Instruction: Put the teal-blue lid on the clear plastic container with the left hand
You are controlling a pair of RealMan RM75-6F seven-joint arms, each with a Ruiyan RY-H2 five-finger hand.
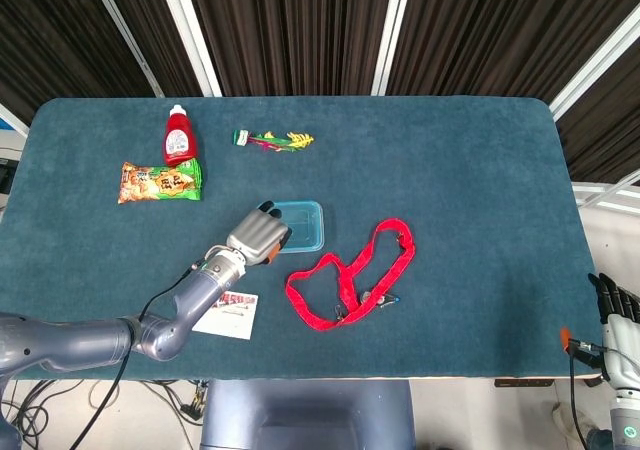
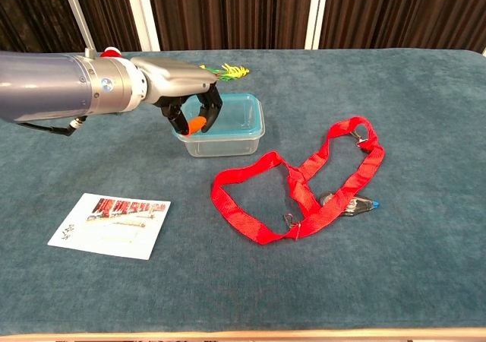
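Centre of the head view, slightly left: container (image 1: 300,227) with the teal lid (image 2: 228,115) seated on top, standing on the table (image 1: 470,170). Left hand (image 1: 259,235) at its left end, fingers (image 2: 213,106) curved down over the lid's edge, apparently not gripping it. Right hand (image 1: 614,306) at the lower right corner, off the table; finger state cannot be told. Right of the container: red lanyard (image 1: 350,275). Lower left: card (image 1: 227,313). Upper left: bottle (image 1: 179,135), snack packet (image 1: 160,181).
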